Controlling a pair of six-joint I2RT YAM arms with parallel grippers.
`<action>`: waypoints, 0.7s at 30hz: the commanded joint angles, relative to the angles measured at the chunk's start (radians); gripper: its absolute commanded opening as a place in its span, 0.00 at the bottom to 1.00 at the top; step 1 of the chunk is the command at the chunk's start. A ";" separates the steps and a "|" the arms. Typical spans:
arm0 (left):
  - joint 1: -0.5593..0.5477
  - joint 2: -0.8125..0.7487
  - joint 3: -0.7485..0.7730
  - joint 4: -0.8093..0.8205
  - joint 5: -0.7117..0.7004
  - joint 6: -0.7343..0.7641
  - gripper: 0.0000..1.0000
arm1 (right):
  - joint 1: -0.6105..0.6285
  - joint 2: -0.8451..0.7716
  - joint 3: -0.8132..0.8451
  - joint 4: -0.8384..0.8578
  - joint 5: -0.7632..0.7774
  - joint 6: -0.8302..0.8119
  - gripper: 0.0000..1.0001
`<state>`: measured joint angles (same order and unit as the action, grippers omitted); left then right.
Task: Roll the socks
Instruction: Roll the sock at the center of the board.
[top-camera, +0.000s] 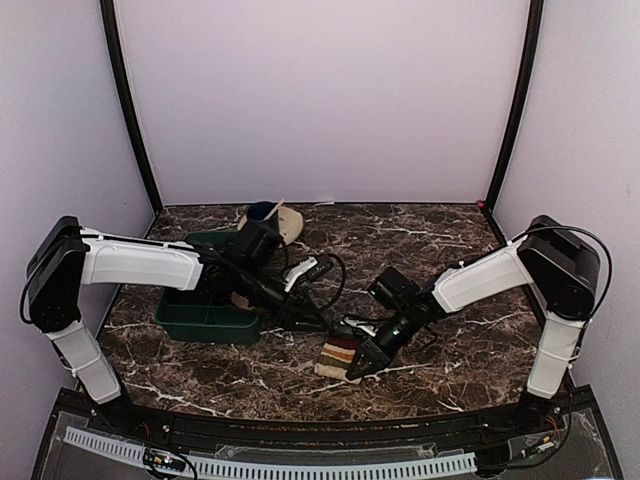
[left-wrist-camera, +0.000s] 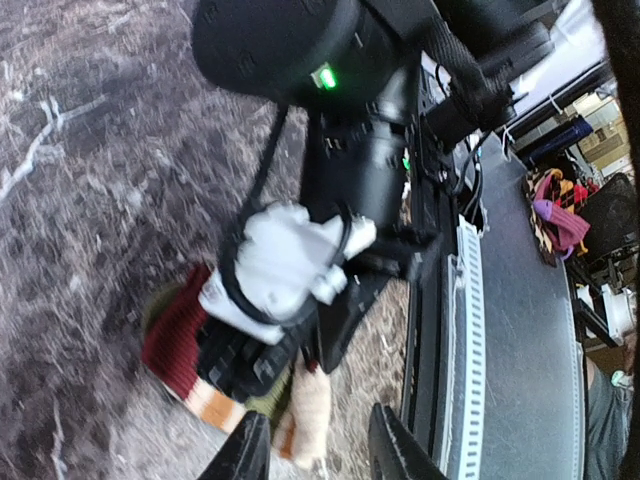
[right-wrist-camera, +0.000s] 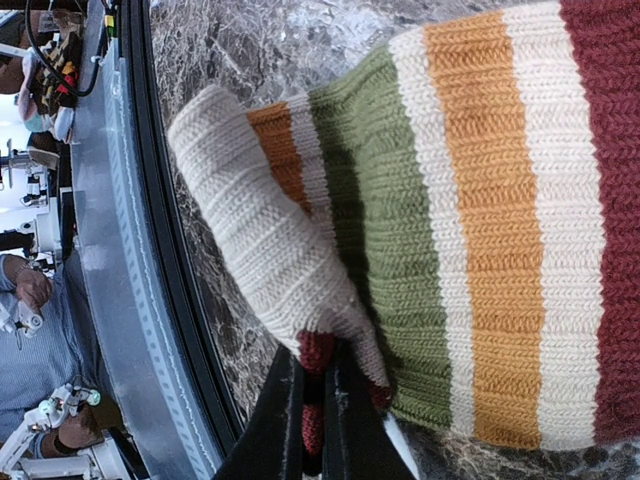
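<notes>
The socks (top-camera: 337, 356) lie at the table's near middle, one over the other. Up close, one is striped olive, orange, cream and dark red (right-wrist-camera: 480, 220); the other is a cream sock (right-wrist-camera: 260, 240) folded across it. My right gripper (right-wrist-camera: 322, 378) is shut on the cream sock's dark red end patch (right-wrist-camera: 318, 352). It pins the bundle from the right (top-camera: 364, 364). My left gripper (left-wrist-camera: 318, 455) hovers open, touching nothing. It sits above and just to the left of the socks (top-camera: 335, 327). The right gripper's body hides the bundle's middle in the left wrist view.
A dark green bin (top-camera: 205, 315) stands under the left arm. Behind it are a blue cup (top-camera: 262, 212) and a beige saucer (top-camera: 290, 222). The black front rail (left-wrist-camera: 445, 330) and ribbed strip (top-camera: 300, 468) run close to the socks.
</notes>
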<state>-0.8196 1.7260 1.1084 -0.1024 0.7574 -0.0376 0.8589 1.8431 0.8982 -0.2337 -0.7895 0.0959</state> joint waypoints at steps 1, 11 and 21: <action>-0.033 -0.104 -0.127 0.080 -0.069 -0.023 0.35 | -0.004 0.059 -0.015 -0.098 0.055 -0.002 0.00; -0.155 -0.157 -0.251 0.200 -0.169 -0.004 0.35 | -0.006 0.083 0.018 -0.134 0.036 -0.015 0.00; -0.269 -0.119 -0.240 0.152 -0.428 0.140 0.35 | -0.009 0.114 0.052 -0.171 0.002 -0.021 0.00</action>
<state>-1.0626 1.6005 0.8707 0.0658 0.4603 0.0189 0.8486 1.9011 0.9607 -0.3138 -0.8524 0.0845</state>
